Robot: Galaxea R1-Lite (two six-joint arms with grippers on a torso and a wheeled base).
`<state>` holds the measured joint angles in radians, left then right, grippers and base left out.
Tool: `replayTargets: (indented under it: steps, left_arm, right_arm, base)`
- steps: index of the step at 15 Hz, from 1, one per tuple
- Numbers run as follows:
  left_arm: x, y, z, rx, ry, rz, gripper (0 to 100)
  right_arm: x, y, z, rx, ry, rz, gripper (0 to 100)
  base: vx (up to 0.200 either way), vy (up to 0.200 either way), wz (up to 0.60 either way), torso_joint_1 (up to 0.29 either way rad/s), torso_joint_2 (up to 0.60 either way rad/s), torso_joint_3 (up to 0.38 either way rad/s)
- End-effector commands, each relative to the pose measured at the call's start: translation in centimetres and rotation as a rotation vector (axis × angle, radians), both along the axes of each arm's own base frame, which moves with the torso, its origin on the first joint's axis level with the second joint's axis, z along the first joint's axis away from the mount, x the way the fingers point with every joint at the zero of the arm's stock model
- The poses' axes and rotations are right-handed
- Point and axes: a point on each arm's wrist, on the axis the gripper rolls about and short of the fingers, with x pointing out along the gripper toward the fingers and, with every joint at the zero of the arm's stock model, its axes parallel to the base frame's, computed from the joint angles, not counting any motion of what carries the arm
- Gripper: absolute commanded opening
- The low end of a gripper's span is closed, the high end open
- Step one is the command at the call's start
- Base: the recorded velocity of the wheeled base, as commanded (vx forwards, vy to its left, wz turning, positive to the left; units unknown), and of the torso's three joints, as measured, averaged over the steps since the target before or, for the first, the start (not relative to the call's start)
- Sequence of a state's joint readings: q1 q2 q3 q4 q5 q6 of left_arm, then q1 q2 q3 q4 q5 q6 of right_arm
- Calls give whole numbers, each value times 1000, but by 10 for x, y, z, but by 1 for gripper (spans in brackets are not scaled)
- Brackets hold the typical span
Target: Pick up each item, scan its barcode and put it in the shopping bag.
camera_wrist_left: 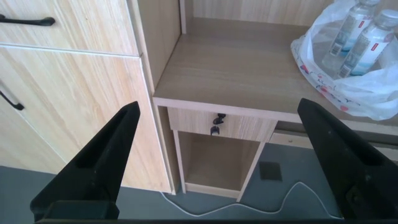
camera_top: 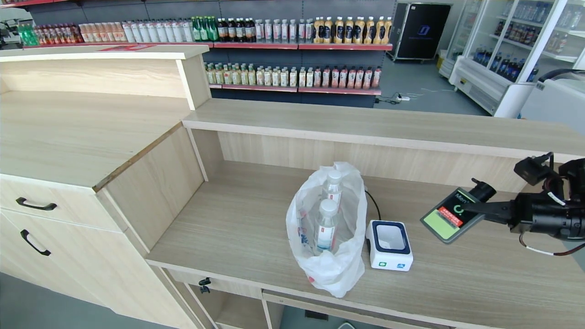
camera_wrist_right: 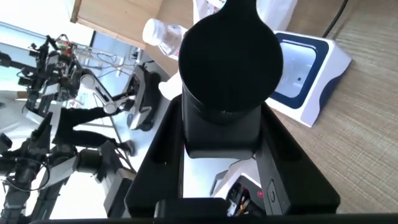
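Left wrist view has the left pincer point(camera_wrist_left: 219, 106) spread, empty, low before the pale wood desk point(camera_wrist_left: 236, 68). Rightward: white plastic shopping bag point(camera_top: 329, 274) with two clear bottles point(camera_top: 327, 226), white dark-windowed scanner point(camera_top: 389, 244) just beside it, then the dark flat green-and-red-labelled box point(camera_top: 445, 219) pinched aloft by the right pincer point(camera_top: 475, 201), long axis slanting down toward the scanner. Behind, drink shelves point(camera_top: 297, 45).

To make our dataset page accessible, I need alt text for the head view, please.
The right gripper holds a flat dark packet above the wooden counter, right of a white scanner. Left of the scanner stands a white shopping bag with two clear bottles inside.
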<state>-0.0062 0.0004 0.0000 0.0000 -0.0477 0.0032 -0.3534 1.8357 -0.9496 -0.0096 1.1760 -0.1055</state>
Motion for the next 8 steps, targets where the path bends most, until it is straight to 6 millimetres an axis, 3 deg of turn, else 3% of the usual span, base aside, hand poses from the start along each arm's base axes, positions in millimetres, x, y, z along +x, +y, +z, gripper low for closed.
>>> replayTargets:
  steps: [1, 8]
  left_arm:
    - [0, 0, 0, 0, 1, 0, 100]
    - [0, 0, 0, 0, 1, 0, 100]
  right_arm:
    - [13, 1, -9, -1, 5, 22, 0]
    - [32, 13, -23, -20, -33, 84, 0]
  base:
    - [0, 0, 0, 0, 0, 0]
    - [0, 0, 0, 0, 0, 0]
